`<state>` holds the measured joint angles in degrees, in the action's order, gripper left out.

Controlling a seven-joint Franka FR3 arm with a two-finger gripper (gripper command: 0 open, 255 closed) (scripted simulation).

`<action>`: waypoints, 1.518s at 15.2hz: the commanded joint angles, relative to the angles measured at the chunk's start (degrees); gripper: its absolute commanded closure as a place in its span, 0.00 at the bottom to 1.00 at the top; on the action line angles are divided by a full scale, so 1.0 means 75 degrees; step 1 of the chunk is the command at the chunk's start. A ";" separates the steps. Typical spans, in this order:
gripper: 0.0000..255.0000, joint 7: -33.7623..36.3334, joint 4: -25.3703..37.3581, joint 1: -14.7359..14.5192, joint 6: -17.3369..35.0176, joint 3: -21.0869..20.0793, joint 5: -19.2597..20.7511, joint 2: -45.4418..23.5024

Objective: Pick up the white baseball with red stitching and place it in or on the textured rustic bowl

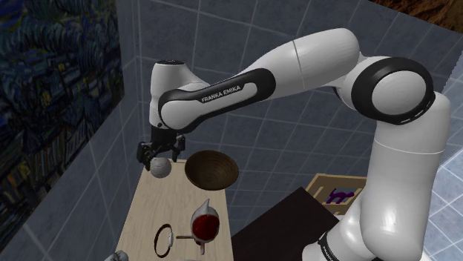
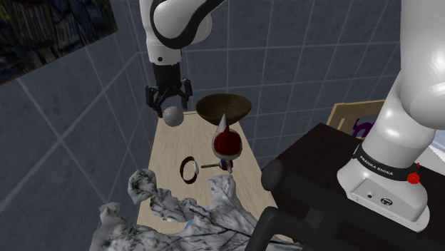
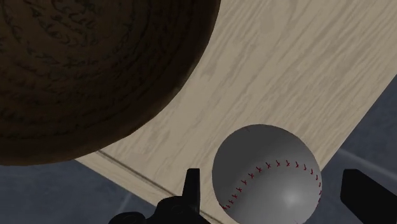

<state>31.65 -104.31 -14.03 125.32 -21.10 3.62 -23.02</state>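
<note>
A grey-white baseball (image 1: 161, 167) with red stitching rests at the far end of the light wooden table (image 1: 148, 215), close to its corner. My gripper (image 1: 159, 156) hangs straight over the ball, open. In the wrist view the baseball (image 3: 268, 175) lies between the two black fingers (image 3: 193, 191), and a gap shows on each side. The dark brown textured bowl (image 1: 211, 170) stands right beside the ball, toward the shoulder view's right. The second exterior view shows the ball (image 2: 171, 115), the gripper (image 2: 169, 107) and the bowl (image 2: 223, 107) in the same layout.
Nearer the stand, a red glass-like object (image 1: 205, 225) and a dark ring (image 1: 164, 239) sit on the table. A wooden crate (image 1: 332, 185) holding something purple stands by the dark stand (image 1: 289, 222). Tiled walls close the table's far end. A grey rocky mass (image 2: 178, 214) covers the near end.
</note>
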 commanded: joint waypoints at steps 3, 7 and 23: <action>0.00 0.0035 -0.0072 -0.0011 0.0139 0.0026 0.0033 -0.0099; 0.00 0.0035 -0.0072 -0.0010 0.0138 0.0025 0.0034 -0.0099; 1.00 -0.0001 0.0099 0.0031 -0.0281 -0.0028 -0.0068 0.0162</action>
<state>31.80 -103.73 -13.94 123.84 -21.24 3.31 -22.29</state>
